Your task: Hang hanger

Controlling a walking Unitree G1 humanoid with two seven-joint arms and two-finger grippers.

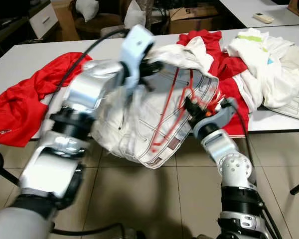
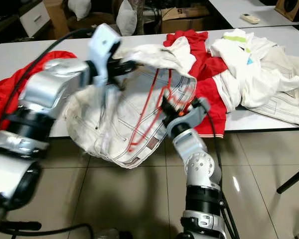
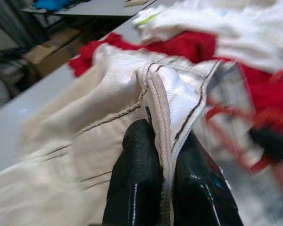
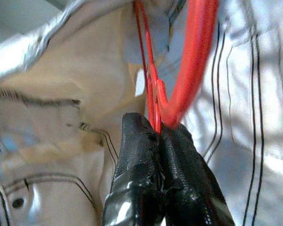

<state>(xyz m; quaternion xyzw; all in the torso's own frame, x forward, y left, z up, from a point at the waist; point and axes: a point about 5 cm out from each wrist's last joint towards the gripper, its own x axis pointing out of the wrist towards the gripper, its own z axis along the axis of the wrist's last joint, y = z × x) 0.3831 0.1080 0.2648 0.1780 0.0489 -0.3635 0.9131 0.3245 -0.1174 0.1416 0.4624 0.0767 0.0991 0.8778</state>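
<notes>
Two grippers at work on one cream jacket [image 1: 139, 124] over the table [image 1: 30, 59] edge.

Left gripper [image 3: 166, 162] is pinched shut on the jacket's thick seamed edge, lifting it above the tabletop. Right gripper [image 4: 159, 136] is clamped on the red hanger [image 1: 169, 107] (thin wire), which sits inside the open jacket. Red garment [image 1: 25, 107] lies at the robot's left; white clothes pile [image 1: 269, 64] and red cloth [image 1: 224, 64] at its right. No writing legible; jacket label too blurred.
</notes>
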